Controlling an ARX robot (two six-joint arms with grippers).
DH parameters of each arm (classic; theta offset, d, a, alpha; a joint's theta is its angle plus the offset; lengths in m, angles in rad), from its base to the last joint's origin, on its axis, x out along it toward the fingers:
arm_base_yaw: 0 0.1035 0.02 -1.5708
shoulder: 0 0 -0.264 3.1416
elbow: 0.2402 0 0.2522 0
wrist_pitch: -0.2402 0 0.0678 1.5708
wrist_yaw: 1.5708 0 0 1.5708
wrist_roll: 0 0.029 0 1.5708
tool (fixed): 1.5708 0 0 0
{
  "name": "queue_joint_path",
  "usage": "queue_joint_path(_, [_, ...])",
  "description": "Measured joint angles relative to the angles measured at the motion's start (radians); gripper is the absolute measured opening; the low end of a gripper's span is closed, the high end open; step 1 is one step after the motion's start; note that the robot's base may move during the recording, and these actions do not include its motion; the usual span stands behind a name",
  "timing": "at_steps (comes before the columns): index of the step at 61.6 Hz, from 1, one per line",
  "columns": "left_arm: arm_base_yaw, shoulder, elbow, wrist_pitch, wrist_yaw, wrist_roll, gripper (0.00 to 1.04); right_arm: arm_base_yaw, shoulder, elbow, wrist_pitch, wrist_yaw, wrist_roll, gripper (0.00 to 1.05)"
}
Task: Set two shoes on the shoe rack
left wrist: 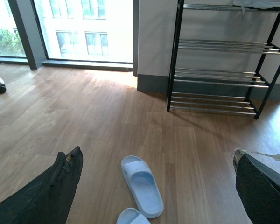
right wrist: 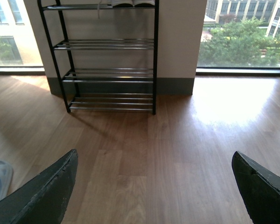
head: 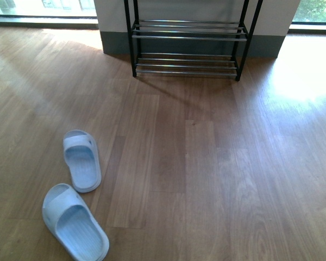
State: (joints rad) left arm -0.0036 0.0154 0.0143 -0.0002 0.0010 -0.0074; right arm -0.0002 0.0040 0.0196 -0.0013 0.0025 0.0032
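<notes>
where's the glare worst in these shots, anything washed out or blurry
Front view: sunlight washes out the floor right of the shoe rack, which casts a faint shadow toward the camera. Left wrist view: the window is largely washed out. Right wrist view: glare on the floor below the tree-side window. Nothing looks badly blurred.

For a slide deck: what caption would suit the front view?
Two pale blue slippers lie on the wooden floor, well short of the black shoe rack.

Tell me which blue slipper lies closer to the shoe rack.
The slipper farther from the robot, lying almost straight; the other slipper sits nearer the robot, angled leftward.
</notes>
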Motion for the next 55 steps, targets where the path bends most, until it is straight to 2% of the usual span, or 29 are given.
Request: queue_joint_path(55, [0.000, 0.000, 0.000, 0.000, 0.000, 0.000, 0.95, 0.000, 0.000, 0.000, 0.000, 0.001, 0.000, 0.96])
